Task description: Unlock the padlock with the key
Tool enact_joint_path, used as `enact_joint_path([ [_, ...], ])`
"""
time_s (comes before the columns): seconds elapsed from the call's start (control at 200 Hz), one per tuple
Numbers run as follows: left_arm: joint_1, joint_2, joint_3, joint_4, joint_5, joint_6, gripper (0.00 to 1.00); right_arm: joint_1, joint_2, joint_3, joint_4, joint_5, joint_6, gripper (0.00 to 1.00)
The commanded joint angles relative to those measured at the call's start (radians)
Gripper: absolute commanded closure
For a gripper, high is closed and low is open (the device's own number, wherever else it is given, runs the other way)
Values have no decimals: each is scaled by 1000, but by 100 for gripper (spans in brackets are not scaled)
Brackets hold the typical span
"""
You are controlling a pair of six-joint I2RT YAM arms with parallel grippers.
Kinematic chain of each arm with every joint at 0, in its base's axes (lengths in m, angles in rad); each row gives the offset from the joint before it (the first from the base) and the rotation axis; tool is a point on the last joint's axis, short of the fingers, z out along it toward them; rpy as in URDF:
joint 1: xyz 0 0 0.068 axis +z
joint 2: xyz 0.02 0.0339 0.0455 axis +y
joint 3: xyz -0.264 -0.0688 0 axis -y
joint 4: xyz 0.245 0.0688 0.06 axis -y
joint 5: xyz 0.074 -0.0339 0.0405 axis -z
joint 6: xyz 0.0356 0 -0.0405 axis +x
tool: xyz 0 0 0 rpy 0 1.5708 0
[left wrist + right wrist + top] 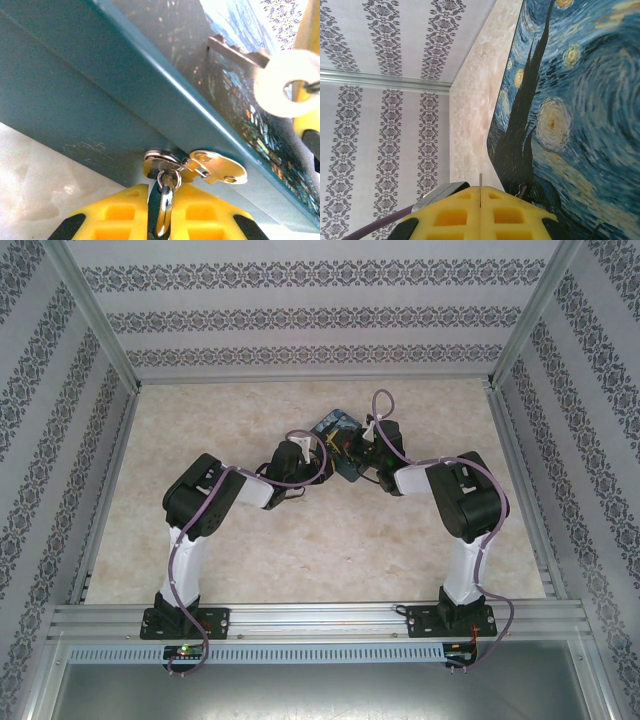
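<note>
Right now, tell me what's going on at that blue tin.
Both arms meet at the blue tin mid-table. The left gripper is closed on a shiny metal loop hanging at the tin's clasp, apparently the shackle of the padlock. Its body is hidden between the fingers. The right gripper is shut and seems to pinch the small key beside the tin's painted face. The key is not in the lock yet.

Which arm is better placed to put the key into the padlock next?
Right. The right claw is shut on what looks like the key. The left claw grips the padlock by its shackle at the hasp of the tin, so it likely just steadies.
</note>
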Motion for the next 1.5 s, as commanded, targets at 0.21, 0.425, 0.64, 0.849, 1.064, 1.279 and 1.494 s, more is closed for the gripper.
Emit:
enact_joint_path([
  [0.21,-2,35,-43,-263,48,-115,100,-23,-40,-48,-123,15,-30,100],
  [0.425,17,-14,-96,-226,83,-252,100,-24,-249,-126,-159,-20,-81,100],
  [0.64,45,-86,-152,-227,101,-302,100,-16,-463,-337,-159,-64,-136,100],
  [0.849,48,-169,-156,-298,132,-320,100,-13,-648,-539,-157,-69,-149,100],
  [1.064,48,-214,-132,-305,226,-436,100,-1,-802,-674,-183,-71,-137,100],
  [1.279,49,-234,-124,-216,281,-613,100,20,-836,-712,-173,-59,-132,100],
  [1.494,48,-261,-121,-126,282,-748,100,25,-749,-669,-128,-89,-152,100],
])
